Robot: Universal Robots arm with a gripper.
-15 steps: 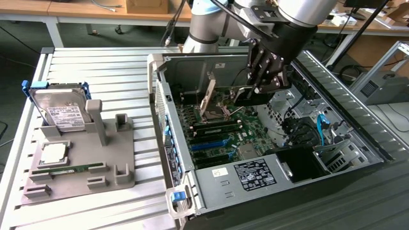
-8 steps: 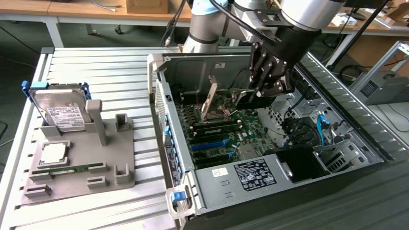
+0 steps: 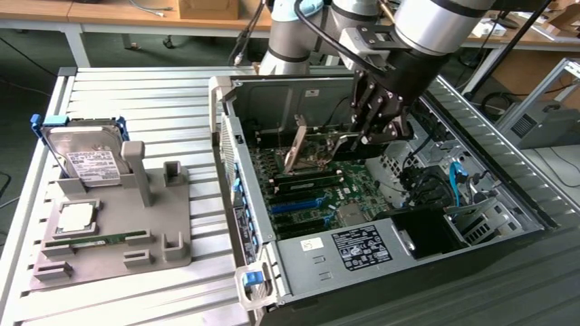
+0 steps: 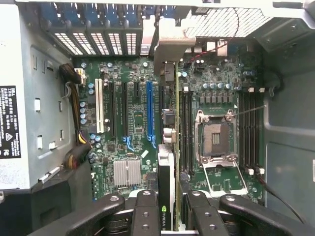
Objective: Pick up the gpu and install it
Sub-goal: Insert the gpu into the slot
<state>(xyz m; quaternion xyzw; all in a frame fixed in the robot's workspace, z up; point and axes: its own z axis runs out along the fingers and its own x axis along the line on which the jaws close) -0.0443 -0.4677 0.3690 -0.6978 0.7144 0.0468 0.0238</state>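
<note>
- Exterior view – the pincer is down inside the open computer case, just above the motherboard.
- Exterior view, on its left: a grey stand on the slatted bench carries a hard drive, a processor chip and a memory stick. Its upright holders are bare, so the pick-up looks done.
- Wrist view: the graphics card is seen edge-on, clamped between the dark fingers, its logo showing between them.
- Wrist view: the jaws stand narrow, closed on the thin card from both sides, gripping it and nothing else.
- Wrist view: the card runs across the board between the blue slot and the memory slots, with its metal bracket at the case's slotted rear wall. The open processor socket lies beyond the memory slots.
- Judged from this, the card is lined up over a slot beside the blue one. I cannot tell whether its edge is already pushed home or merely hovering over the slot.
- What is left, as far as it shows: the seating is unconfirmed and the card has not been let go, so the install is under way and not finished.
</note>
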